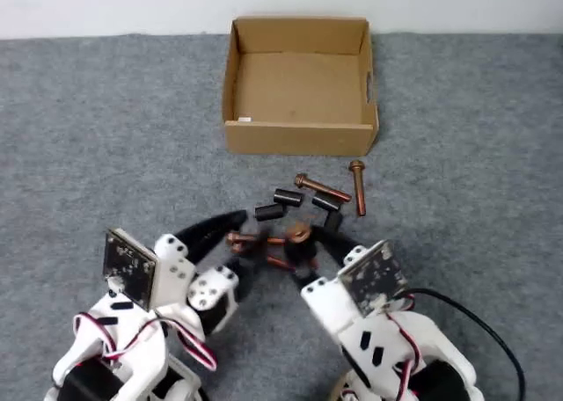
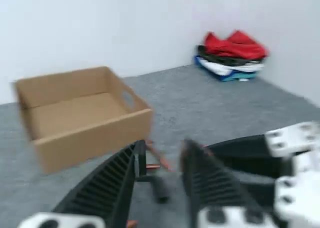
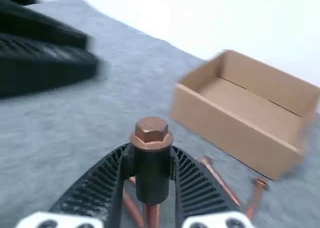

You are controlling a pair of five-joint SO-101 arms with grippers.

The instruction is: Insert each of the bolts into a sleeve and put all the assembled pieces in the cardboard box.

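My right gripper (image 3: 150, 175) is shut on a black sleeve (image 3: 150, 173) with a copper bolt (image 3: 151, 133) through it, head up. From above, this gripper (image 1: 308, 247) sits in the middle of the pile of parts. My left gripper (image 2: 160, 163) is open just beside it, with a loose black sleeve (image 2: 159, 189) lying on the carpet beyond its fingers. In the high view the left gripper (image 1: 241, 239) is by a loose bolt (image 1: 237, 240). Two more bolts (image 1: 322, 188) (image 1: 358, 186) and loose sleeves (image 1: 288, 196) (image 1: 269, 212) lie in front of the cardboard box (image 1: 299, 137), whose inside shows no parts.
Grey carpet covers the whole work surface. The box (image 2: 80, 138) stands a short way beyond the pile, with its open top up. A heap of folded clothes (image 2: 231, 54) lies far off against the wall. The right arm's body (image 2: 287, 153) is close beside the left gripper.
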